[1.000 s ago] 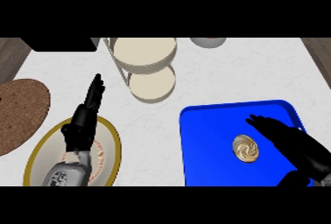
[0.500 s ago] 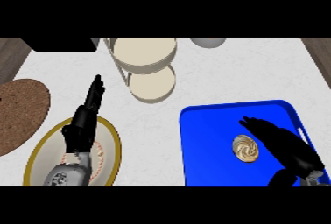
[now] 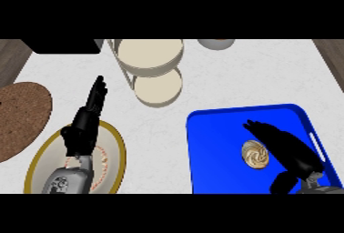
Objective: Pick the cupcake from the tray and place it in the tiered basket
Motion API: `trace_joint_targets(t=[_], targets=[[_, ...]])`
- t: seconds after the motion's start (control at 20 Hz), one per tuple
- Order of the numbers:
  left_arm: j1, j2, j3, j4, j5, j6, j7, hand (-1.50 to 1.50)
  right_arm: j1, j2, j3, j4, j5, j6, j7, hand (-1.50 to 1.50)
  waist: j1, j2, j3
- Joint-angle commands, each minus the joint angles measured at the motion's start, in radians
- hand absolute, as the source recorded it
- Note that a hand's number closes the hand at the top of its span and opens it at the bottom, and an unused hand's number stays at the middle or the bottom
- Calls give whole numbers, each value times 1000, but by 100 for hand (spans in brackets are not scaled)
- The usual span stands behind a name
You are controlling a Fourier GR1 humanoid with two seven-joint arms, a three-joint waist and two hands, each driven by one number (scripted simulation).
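A cupcake (image 3: 255, 153) with swirled tan frosting sits on the blue tray (image 3: 215, 136) at the lower right. My right hand (image 3: 285, 145) hovers just right of it, fingers straight and stretched up-left past the cupcake, thumb (image 3: 282, 182) spread low; it is open and holds nothing. The tiered basket (image 3: 151, 59) stands at the top centre, seen from above as two cream round tiers. My left hand (image 3: 86, 120) rests open at the left, fingers pointing up, above a gold-rimmed plate.
A gold-rimmed plate (image 3: 114, 150) lies under my left forearm. A brown cork mat (image 3: 20, 118) lies at the far left edge. A grey bowl (image 3: 216, 43) shows at the top edge and a black object (image 3: 60, 45) at the top left.
My right hand has moved left toward the cupcake, its fingers now reaching beside it. The left hand has barely moved.
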Motion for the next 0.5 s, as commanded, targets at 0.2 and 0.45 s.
trace_joint_targets(t=[0.2,0.45], targets=[[0,6,37,21,27,-20,-19,0,71,-7,-16,51,0,-75,-75,-150,-2,0,0],[21,-24,-28,-60,-30,9,47,0,39,105,24,67,23,-145,-6,-150,0,-1,0]])
